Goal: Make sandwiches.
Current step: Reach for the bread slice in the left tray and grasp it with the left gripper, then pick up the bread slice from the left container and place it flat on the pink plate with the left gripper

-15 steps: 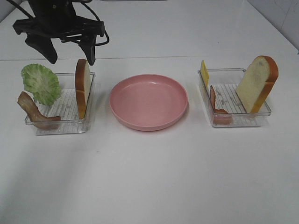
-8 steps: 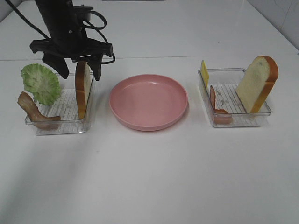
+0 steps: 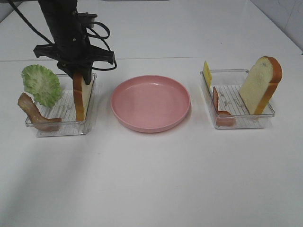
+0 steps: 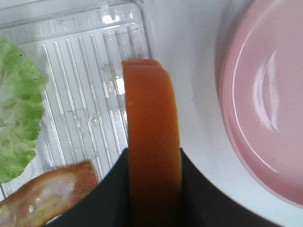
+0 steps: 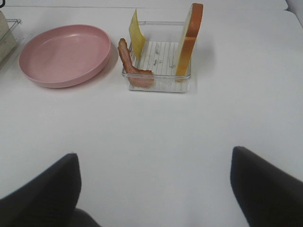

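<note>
The sandwiches' parts stand apart in two clear trays. In the left tray (image 3: 61,126) a bread slice (image 3: 80,98) stands on edge beside lettuce (image 3: 41,84) and bacon (image 3: 34,112). My left gripper (image 3: 78,76) reaches down from above and is shut on that slice; in the left wrist view its dark fingers (image 4: 111,189) press both sides of the orange crust (image 4: 154,123). The right tray (image 3: 236,121) holds cheese (image 3: 207,73), bacon (image 3: 218,107) and a second bread slice (image 3: 260,85). My right gripper (image 5: 154,184) hangs open over bare table, short of its tray (image 5: 158,83).
A round pink plate (image 3: 150,102) sits with nothing on it between the two trays. The white table runs wide in front of the plate and trays. The left arm's cables hang just behind the left tray.
My left gripper came down over the left tray's bread slice and its jaws closed onto the crust. The slice now stands more upright. The right side has not moved.
</note>
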